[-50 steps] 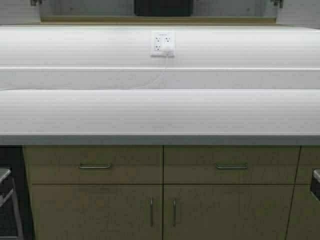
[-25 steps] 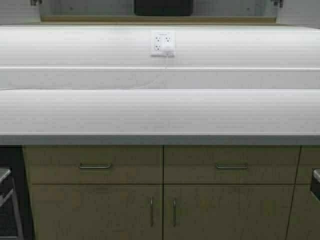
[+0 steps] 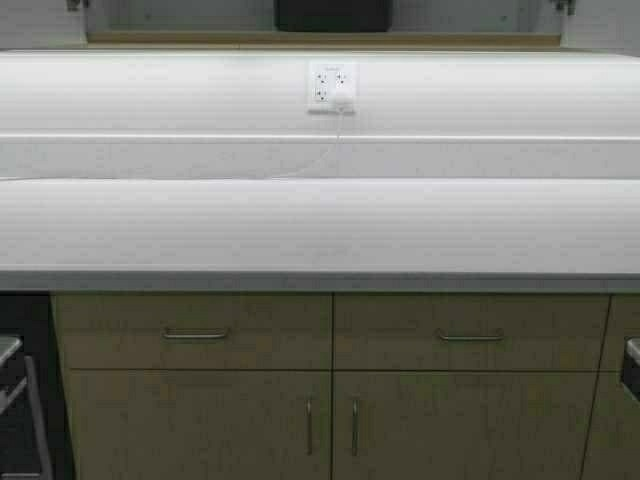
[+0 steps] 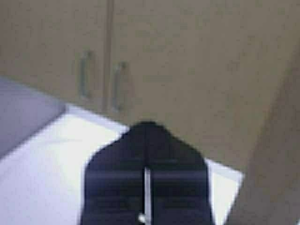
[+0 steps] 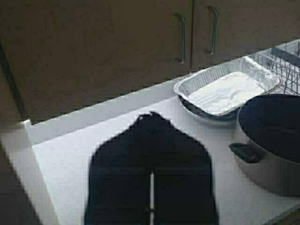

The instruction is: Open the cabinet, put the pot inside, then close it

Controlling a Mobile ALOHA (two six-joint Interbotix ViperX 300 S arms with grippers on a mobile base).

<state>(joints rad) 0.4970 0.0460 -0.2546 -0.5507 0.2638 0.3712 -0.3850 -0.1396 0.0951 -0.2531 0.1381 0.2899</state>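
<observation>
Cabinet open, pot (image 5: 274,140) still out.
Right tool (image 5: 151,123) clenched and empty, pot resting on surface (image 5: 61,173) just beside it; left tool (image 4: 146,131) clenched too, facing shut doors.

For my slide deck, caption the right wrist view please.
Shut right hand over a white counter, beside a foil tray and a dark round pot, facing closed wooden cabinet doors.

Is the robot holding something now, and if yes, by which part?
Nothing is held. The left gripper and right gripper each have their jaws shut together with nothing between them. The wide round dark pot stands untouched on the white counter.
</observation>
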